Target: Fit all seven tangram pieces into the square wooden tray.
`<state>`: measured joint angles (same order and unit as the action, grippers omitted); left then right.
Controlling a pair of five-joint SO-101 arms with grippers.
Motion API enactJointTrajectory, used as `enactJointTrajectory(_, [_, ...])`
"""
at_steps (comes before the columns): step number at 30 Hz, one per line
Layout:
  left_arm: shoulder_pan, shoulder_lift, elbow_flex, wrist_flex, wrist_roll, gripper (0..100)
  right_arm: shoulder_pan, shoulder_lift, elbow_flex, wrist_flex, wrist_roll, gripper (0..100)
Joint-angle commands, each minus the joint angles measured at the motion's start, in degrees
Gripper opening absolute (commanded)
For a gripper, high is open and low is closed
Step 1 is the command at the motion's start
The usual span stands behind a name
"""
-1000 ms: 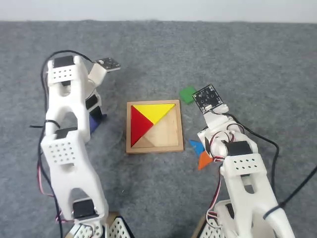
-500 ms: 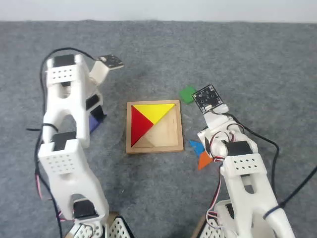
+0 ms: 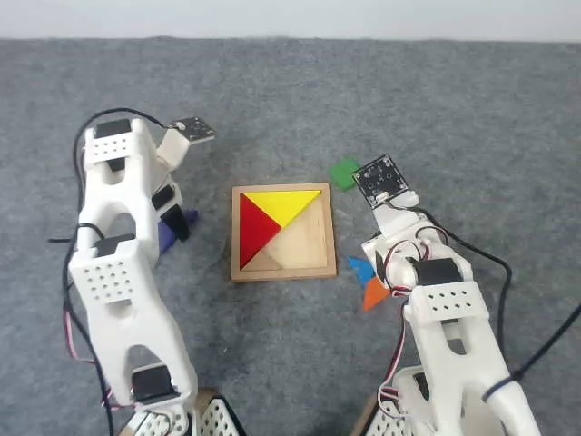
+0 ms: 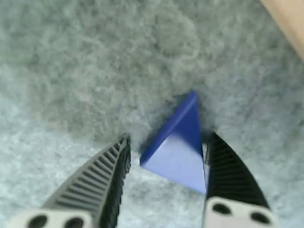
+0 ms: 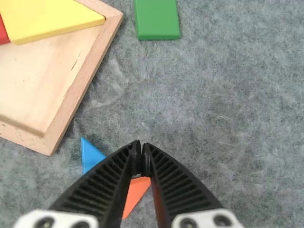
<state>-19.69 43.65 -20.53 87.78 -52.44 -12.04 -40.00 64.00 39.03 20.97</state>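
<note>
Where left fingers (image 4: 111, 178) spread, blue triangle (image 4: 178, 147) sits between, nearer one.

My left arm (image 3: 111, 272) stretches forward from its base. Upper link raised, wrist folded over, so my left jaws point down. Left jaws: apart, with a wide gap between them. The ribbed finger (image 4: 99, 187) slants in from one side; the other finger (image 4: 229, 178) stands straighter, across from it. Tips about level with each other, not meeting.

My right arm (image 3: 447, 313) sits folded closer to its base, wrist tipped forward and down. Right jaws: closed, tips pressed together. Both right fingers (image 5: 110, 185) run up to one point and form a narrow wedge. The two arms are well apart, one at each side.
</note>
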Motion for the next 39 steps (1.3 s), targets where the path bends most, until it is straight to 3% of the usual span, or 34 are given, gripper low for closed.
enactJointTrajectory(1, [-0.4, -0.2, -1.5, 1.8, -0.5, 25, 0.7, -2.9, -0.8, -1.0, 0.6, 1.7])
enactJointTrajectory(8, [-0.1, 0.0, -1.6, 2.1, 3.5, 25, 0.8, -2.3, -0.4, -2.1, 0.4, 1.7])
enactJointTrajectory(19, [-0.2, 0.2, -1.6, 2.0, 6.6, 21, 1.4, -2.2, 10.2, -16.7, -1.8, 1.7])
enactJointTrajectory(39, [-3.7, -0.4, -2.2, 5.5, 10.9, 25, 1.7, -2.2, 10.5, -16.5, -3.9, 1.7])
